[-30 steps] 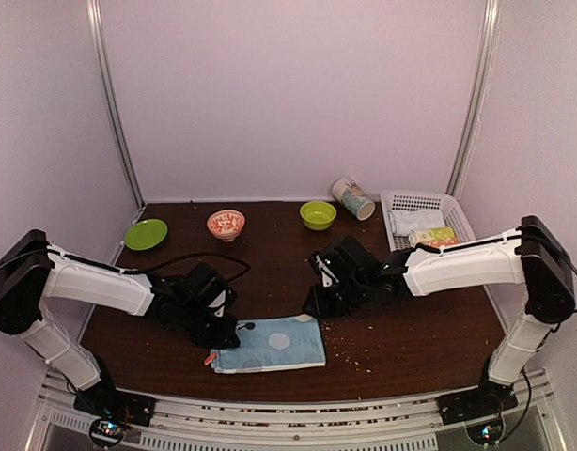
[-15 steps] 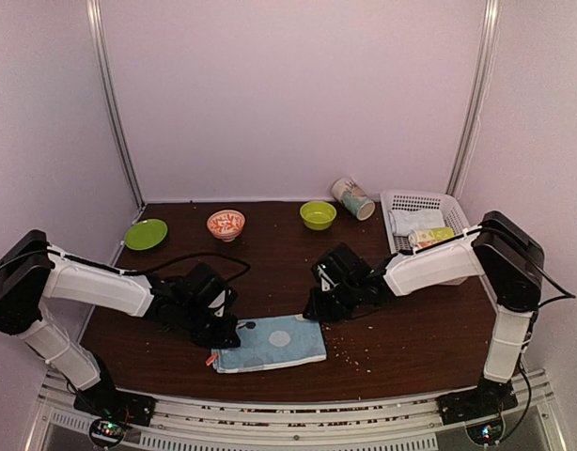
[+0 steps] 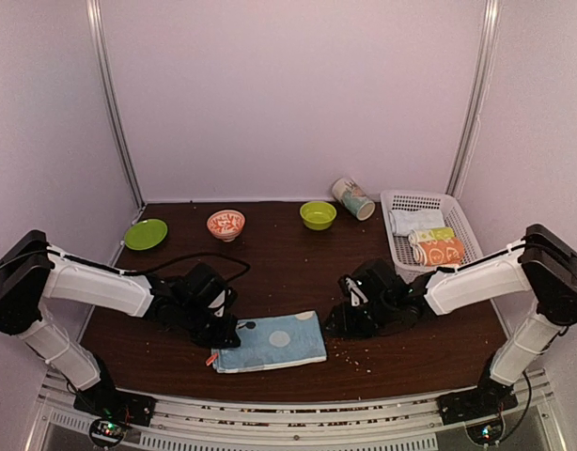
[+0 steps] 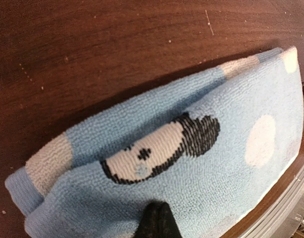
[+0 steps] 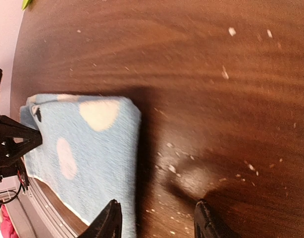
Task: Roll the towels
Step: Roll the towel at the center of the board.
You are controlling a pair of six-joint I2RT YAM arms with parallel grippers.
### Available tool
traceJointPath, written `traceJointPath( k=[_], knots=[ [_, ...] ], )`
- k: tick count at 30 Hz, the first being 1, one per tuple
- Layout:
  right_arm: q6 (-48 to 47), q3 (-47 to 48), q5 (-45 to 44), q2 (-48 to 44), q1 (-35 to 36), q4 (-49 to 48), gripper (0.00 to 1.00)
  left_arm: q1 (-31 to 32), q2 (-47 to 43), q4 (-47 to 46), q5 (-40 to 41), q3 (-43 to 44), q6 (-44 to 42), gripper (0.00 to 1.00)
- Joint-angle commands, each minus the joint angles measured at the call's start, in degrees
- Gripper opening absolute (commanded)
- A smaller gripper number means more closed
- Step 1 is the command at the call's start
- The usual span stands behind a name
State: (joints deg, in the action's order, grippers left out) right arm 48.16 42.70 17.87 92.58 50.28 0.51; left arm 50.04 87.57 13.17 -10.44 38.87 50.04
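The light blue towel (image 3: 270, 342) lies folded flat near the table's front edge. It fills the left wrist view (image 4: 216, 163), where its Mickey head (image 4: 162, 146) shows. My left gripper (image 3: 223, 332) sits at the towel's left end, its dark tips (image 4: 157, 220) closed together in the cloth. My right gripper (image 3: 343, 319) is open and empty, low over bare table just right of the towel's right edge (image 5: 134, 148); one fingertip (image 5: 110, 218) is over the towel's corner. The orange towel (image 3: 441, 251) lies rolled in the white basket (image 3: 458, 218).
The basket also holds a yellow-green roll (image 3: 429, 235) and a pale roll (image 3: 413, 221). At the back are a green plate (image 3: 145, 234), a patterned bowl (image 3: 226, 224), a green bowl (image 3: 318, 214) and a tipped cup (image 3: 352, 198). Crumbs (image 3: 350, 352) lie right of the towel.
My right arm has moved right and nearer, from the towel's far right corner to beside its right edge. The orange roll now shows in the basket. The left arm is still.
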Motion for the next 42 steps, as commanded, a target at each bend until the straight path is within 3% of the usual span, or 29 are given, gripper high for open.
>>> traceJointPath(
  k=[1, 5, 17, 24, 27, 29, 33, 35, 42],
  knots=[
    [6.3, -6.2, 5.6, 0.9, 0.4, -12.2, 0.51, 0.3, 2.2, 1.3, 2.2, -1.3, 0.2, 0.00],
    [10.4, -8.8, 7.7, 2.4, 0.4, -19.5, 0.50, 0.5, 2.3, 1.4, 2.2, -1.2, 0.3, 0.00],
    [10.7, -7.1, 6.4, 6.1, 2.3, -17.0, 0.39, 0.9, 1.5, 1.4, 2.5, -1.7, 0.7, 0.00],
    [10.5, -6.9, 4.9, 5.8, 2.7, -15.4, 0.11, 1.3, 1.5, 1.6, 2.2, -1.3, 0.7, 0.00],
    [8.2, -7.1, 1.6, 2.2, 1.9, -11.0, 0.00, 1.7, 0.5, 2.4, 2.0, -0.4, 0.7, 0.00],
    [4.7, -6.3, -0.9, -1.0, 1.3, -5.1, 0.00, 2.1, -0.4, 3.4, 2.2, 0.7, 0.3, 0.00],
    [-4.9, -2.6, -7.5, -7.5, 0.8, 12.2, 0.00, 2.2, -1.8, 4.6, 2.1, 3.4, -0.7, 0.20],
    [-8.5, -0.6, -10.6, -10.2, 0.8, 19.1, 0.00, 2.2, -1.8, 4.5, 1.8, 4.7, -1.2, 0.24],
    [-13.0, 6.7, -13.8, -11.6, 1.6, 29.7, 0.00, 2.3, 2.1, 1.4, -0.3, 8.1, -2.0, 0.24]
  ],
)
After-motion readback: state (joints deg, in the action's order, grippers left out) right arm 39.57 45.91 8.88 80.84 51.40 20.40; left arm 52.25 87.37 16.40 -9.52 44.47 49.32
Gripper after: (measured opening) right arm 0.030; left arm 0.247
